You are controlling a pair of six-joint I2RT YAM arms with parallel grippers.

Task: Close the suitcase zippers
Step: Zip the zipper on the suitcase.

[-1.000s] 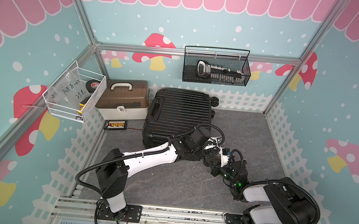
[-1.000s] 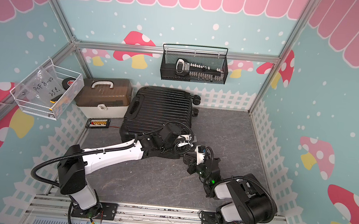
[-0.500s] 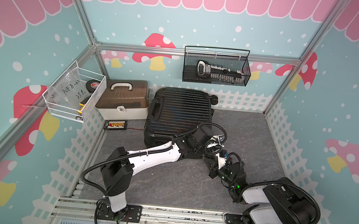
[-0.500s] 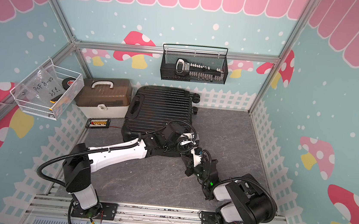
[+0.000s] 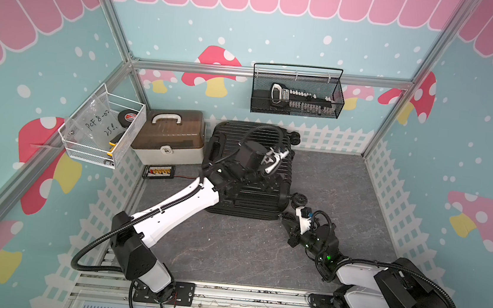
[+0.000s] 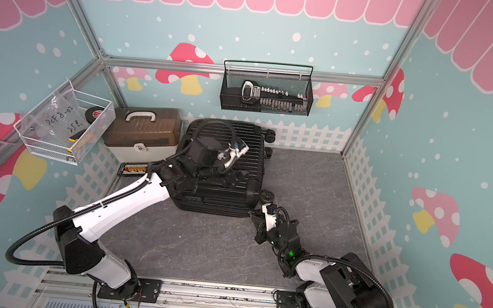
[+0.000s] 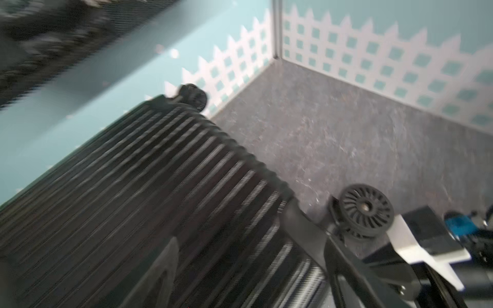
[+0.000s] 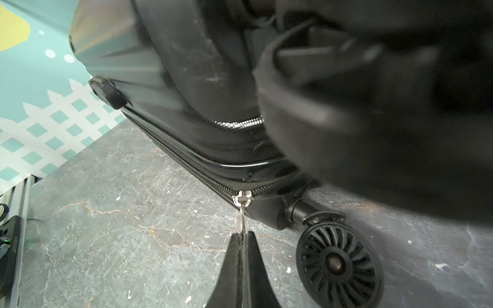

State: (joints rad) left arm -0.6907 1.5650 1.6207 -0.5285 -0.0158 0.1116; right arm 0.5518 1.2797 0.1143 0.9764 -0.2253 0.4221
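The black ribbed suitcase lies flat at the back of the floor, lid down. My left gripper is open over its ribbed top shell, the fingers wide apart with nothing between them. My right gripper is low at the case's front right corner, shut on the thin metal pull of a zipper slider. The zipper track runs along the seam from the slider toward the left wall. A caster wheel is right beside the gripper.
A beige toolbox stands left of the case, with a small black device in front of it. A black mesh basket hangs on the back wall and a white wire basket on the left wall. Grey floor stretches to the right.
My left arm has swung from the case's front right corner back over its top shell. My right gripper has stayed in place, still pinching the pull.
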